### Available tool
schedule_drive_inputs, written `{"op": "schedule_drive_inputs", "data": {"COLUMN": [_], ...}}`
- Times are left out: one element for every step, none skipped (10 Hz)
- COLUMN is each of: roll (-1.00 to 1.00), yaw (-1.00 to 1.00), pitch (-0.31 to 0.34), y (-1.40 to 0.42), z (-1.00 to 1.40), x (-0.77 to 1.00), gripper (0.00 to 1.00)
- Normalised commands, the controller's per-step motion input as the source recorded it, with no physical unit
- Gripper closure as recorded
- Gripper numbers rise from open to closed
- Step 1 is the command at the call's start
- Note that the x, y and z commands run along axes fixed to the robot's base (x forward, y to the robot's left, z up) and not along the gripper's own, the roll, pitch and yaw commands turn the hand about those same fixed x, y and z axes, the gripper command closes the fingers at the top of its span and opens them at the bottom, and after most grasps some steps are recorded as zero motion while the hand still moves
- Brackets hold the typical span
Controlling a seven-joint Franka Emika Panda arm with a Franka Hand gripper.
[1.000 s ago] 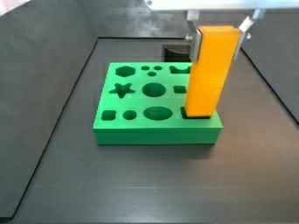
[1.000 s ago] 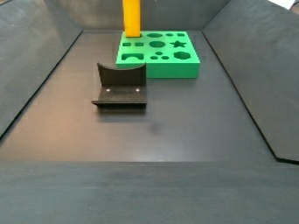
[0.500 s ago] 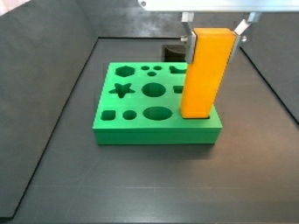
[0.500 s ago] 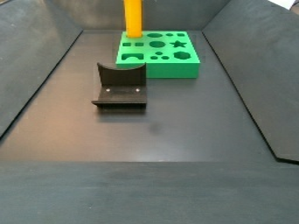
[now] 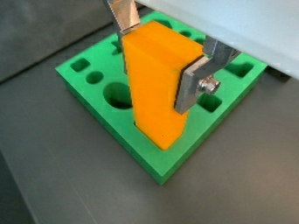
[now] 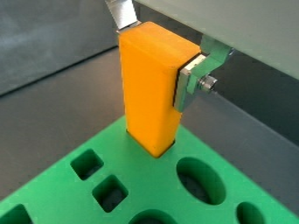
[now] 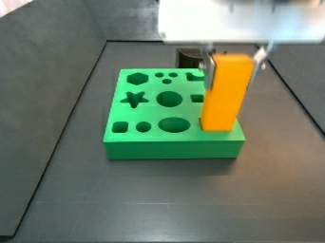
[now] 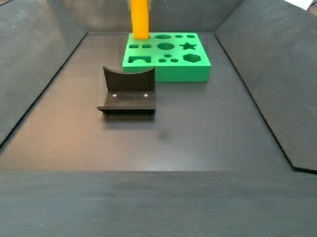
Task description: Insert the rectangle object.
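The rectangle object (image 7: 225,93) is a tall orange-yellow bar, upright between my gripper's fingers. My gripper (image 7: 237,59) is shut on its upper part, above the near right corner of the green holed board (image 7: 152,119). The bar's lower end stands in the board at that corner. In both wrist views the silver fingers (image 5: 191,77) (image 6: 191,80) press the bar (image 5: 156,83) (image 6: 149,87) from two sides, with the green board (image 5: 111,118) (image 6: 82,197) below. In a side view the bar (image 8: 141,18) rises from the board's far left corner (image 8: 173,57); the gripper is out of frame there.
The fixture (image 8: 128,91) stands on the dark floor beside the board; it shows behind the board in a side view (image 7: 189,57). Sloped dark walls (image 8: 44,83) enclose the floor on both sides. Several shaped holes (image 7: 168,97) cover the board.
My gripper has come down with the bar. The bar's top is lower than before while its lower end has sunk into the board, so less of it shows above the board.
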Motion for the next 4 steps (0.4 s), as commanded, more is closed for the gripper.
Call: {"op": "schedule_drive_inputs", "data": {"roll": [0.0, 0.0, -0.1, -0.01], "yaw": [0.0, 0.0, 0.0, 0.0], "pitch": [-0.026, -0.061, -0.167, -0.001], "y": [-0.09, -0.18, 0.0, 0.0], "z": [-0.55, -0.3, -0.34, -0.09], "x": [0.0, -0.09, -0.03, 0.0], "gripper": [1.0, 1.0, 1.0, 1.0]}}
